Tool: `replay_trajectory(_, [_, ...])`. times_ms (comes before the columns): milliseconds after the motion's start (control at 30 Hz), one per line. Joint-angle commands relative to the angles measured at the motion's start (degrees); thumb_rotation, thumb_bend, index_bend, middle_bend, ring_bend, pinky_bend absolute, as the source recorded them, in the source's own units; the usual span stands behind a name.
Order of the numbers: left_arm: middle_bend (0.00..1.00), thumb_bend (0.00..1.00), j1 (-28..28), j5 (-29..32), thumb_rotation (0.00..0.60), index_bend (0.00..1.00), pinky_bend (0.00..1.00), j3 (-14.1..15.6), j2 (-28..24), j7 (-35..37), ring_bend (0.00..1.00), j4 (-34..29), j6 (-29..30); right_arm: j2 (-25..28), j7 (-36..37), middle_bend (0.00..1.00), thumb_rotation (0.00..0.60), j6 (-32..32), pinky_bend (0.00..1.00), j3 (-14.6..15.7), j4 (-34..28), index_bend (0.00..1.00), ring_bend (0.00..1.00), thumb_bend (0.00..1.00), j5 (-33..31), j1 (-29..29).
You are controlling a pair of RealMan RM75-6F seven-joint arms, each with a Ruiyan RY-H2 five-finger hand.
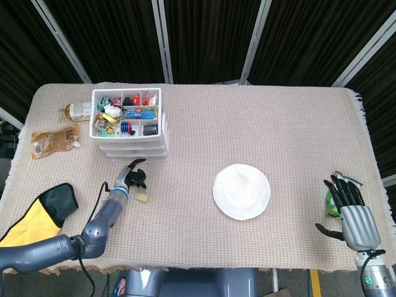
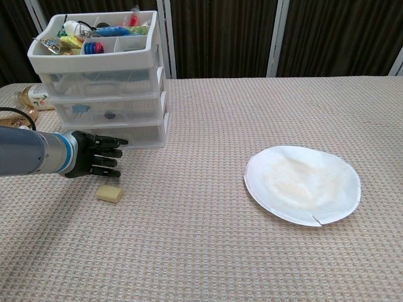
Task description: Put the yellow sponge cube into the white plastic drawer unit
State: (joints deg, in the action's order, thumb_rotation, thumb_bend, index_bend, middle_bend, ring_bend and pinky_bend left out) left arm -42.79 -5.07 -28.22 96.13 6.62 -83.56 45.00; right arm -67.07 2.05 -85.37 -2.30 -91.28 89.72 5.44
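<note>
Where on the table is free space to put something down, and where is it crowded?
Bare cloth lies between the white plastic drawer unit and the paper plate, and across the far side behind the plate. It is crowded at the left: the drawer unit, the left hand and the yellow sponge cube lie close together, with a bottle and pouch beside them.

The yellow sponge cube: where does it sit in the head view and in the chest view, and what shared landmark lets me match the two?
Head view: the yellow sponge cube lies on the table, lower left of centre, just right of the left hand.
Chest view: the cube lies at left, below the left hand's fingers, apart from them.
Shared landmark: the white drawer unit, just beyond the cube in both.
</note>
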Motion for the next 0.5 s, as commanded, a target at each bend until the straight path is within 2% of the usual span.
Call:
replay_trajectory(33, [0.97, 0.91, 0.0, -0.2, 0.600, 0.12, 0.60, -0.2, 0.6, 0.6, 0.88, 0.8, -0.5, 0.0, 0.1, 0.00, 0.600, 0.0, 0.00, 0.0, 0.0, 0.08, 0.00, 0.00, 0.0, 0.0])
replay_trajectory(233, [0.97, 0.91, 0.1, -0.3, 0.600, 0.13, 0.60, -0.3, 2.0, 1.8, 0.88, 2.8, -1.3, 0.0, 0.0, 0.00, 0.600, 0.0, 0.00, 0.1, -0.1, 0.08, 0.00, 0.00, 0.2, 0.0])
replay_trajectory(500, [0.97, 0.91, 0.0, -2.1, 0.600, 0.24, 0.60, -0.2, 2.6, 1.8, 0.88, 3.2, -1.2, 0.0, 0.1, 0.00, 0.600, -0.1, 0.00, 0.1, 0.0, 0.08, 0.00, 0.00, 0.2, 0.0])
